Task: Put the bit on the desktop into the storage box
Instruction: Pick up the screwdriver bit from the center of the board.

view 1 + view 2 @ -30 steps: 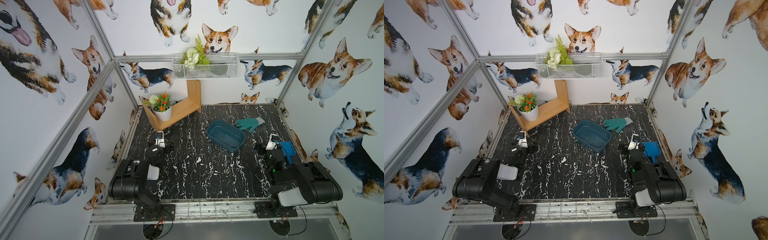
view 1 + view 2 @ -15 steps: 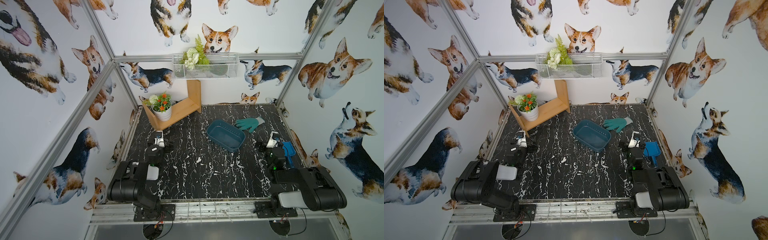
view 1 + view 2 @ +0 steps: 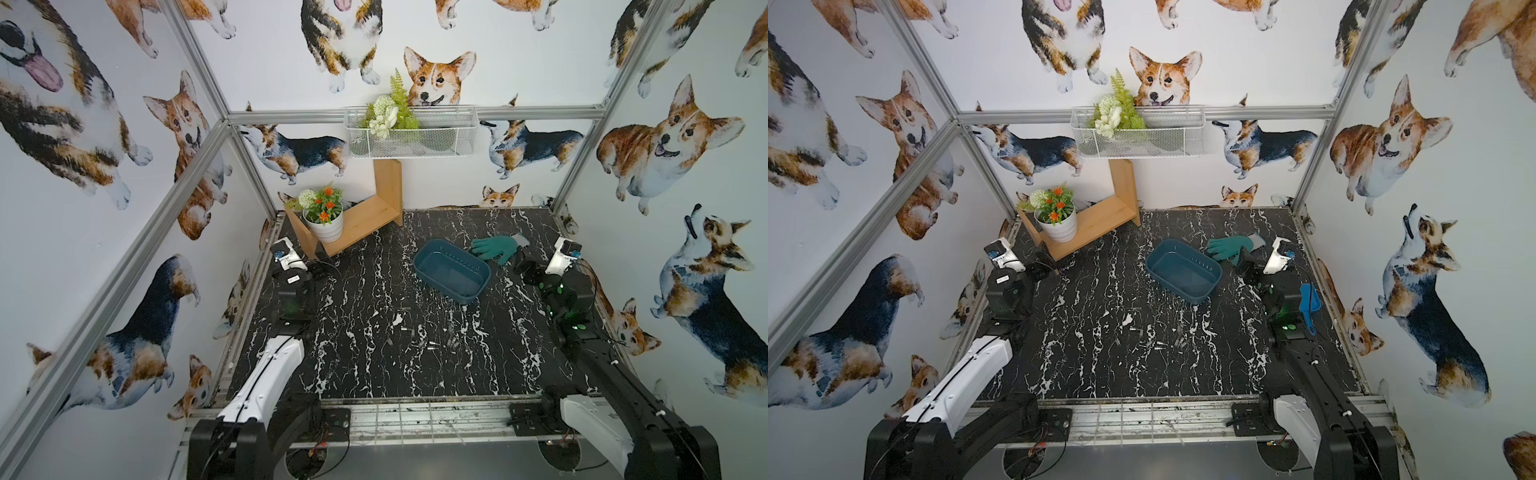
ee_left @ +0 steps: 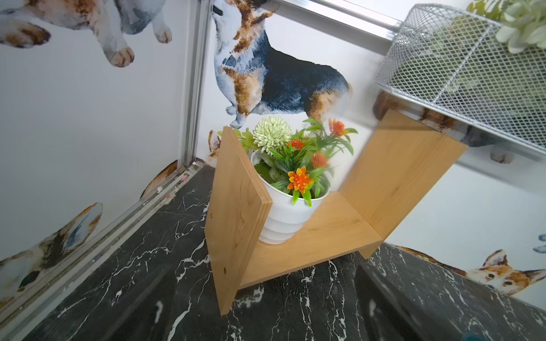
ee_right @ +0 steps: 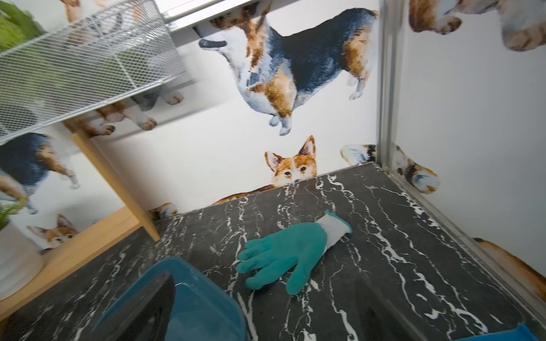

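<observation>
Several small dark bits lie scattered on the black marble desktop, nearer the front than the storage box. The teal-blue storage box stands right of centre and looks empty. My left gripper hovers open at the far left, facing the wooden shelf. My right gripper is open beside the box's right end, holding nothing. Both grippers are far from the bits.
A teal glove lies just behind the box. A wooden shelf with a white flower pot stands at the back left. A wire basket hangs on the back wall. A blue dustpan lies by the right wall.
Both arms have unfolded from the front edge and stretched out, carrying both grippers farther back. The right gripper now sits close to the box and glove. Both stay open.
</observation>
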You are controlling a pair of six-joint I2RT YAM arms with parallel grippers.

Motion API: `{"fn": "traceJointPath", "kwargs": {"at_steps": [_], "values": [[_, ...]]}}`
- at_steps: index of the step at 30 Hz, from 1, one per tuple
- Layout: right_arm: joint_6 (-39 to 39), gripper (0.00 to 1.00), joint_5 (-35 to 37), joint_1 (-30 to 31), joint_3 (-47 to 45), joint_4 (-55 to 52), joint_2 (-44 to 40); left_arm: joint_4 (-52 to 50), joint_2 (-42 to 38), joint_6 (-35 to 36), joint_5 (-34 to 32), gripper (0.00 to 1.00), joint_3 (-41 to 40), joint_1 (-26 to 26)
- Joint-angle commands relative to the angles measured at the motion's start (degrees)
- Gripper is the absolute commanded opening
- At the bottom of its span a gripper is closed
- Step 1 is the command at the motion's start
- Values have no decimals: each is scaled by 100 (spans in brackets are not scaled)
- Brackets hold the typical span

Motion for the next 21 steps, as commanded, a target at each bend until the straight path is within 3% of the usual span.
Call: {"fn": "traceJointPath", "kwargs": {"at_steps": [1, 7, 11, 15, 21], "values": [[179, 100, -1167, 0, 57, -1006, -452, -1108, -366, -384, 657, 100, 51, -5], [257, 100, -1644, 496, 168, -1540, -465, -1288, -1124, -505, 1337, 100, -450, -191], [223, 100, -1068, 1619, 362, -1751, 99, -1035, -1224, -548, 1799, 100, -777, -455], [462, 100, -260, 2833, 685, -2264, 800, -936, -970, -367, 1822, 100, -737, -1172], [867, 97, 508, 3945, 801, -2903, 1283, -134, -367, -158, 1714, 100, -900, -2100]]}}
